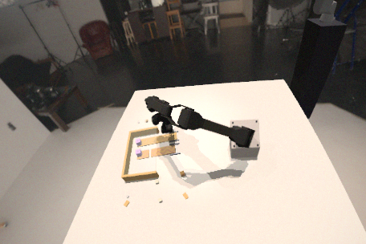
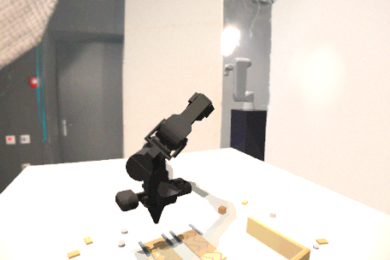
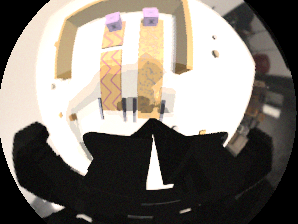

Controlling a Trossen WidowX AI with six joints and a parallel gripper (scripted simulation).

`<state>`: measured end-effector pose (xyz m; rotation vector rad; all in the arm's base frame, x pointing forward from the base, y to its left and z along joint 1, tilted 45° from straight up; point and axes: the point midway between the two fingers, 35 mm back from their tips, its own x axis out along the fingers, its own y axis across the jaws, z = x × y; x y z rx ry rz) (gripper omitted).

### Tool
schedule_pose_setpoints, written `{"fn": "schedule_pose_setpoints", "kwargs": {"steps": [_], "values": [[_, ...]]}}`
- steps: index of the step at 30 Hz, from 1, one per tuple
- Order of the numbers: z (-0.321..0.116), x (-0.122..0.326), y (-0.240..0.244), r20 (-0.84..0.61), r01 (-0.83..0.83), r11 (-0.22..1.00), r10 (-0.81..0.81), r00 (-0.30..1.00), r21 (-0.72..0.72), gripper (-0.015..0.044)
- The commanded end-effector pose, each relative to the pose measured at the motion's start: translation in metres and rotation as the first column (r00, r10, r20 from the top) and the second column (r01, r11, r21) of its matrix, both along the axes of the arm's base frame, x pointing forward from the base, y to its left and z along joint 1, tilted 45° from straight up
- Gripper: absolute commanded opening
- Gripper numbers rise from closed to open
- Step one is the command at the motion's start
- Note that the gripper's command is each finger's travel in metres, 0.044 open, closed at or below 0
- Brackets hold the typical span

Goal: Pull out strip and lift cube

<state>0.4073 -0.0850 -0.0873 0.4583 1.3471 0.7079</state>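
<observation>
Beyond closed, empty gripper [image 3: 153, 137] | strips [image 3: 150, 63] ahead | cubes [image 3: 149, 18] at far ends

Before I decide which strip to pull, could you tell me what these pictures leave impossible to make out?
- Cube labels: the two purple cubes are too small and blurred in the top and wrist views.
- Exterior view: the bottom edge cuts off the strips; the cubes are out of frame.
- Wrist view: the shut gripper hides the table in front of the strips' near ends.
- Top view: the arm shades the far strip.
</observation>
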Motion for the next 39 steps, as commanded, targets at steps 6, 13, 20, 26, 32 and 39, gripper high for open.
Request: {"fn": "schedule_pose_setpoints", "kwargs": {"steps": [6,13,20,26,32,39], "values": [[-0.009,0.003,0.008,0.002,-0.015,1.000,0.015,1.000,-0.004,0.0000],[-0.017,0.004,0.016,0.003,-0.015,1.000,0.015,1.000,-0.004,0.0000],[-0.025,0.005,0.024,0.003,-0.014,1.000,0.014,1.000,-0.003,0.0000],[-0.032,0.005,0.031,0.003,-0.014,1.000,0.015,1.000,-0.003,0.0000],[-0.038,0.004,0.039,0.003,-0.015,1.000,0.015,1.000,-0.002,0.0000],[-0.046,0.003,0.047,0.003,-0.015,1.000,0.015,1.000,0.000,0.0000]]}}
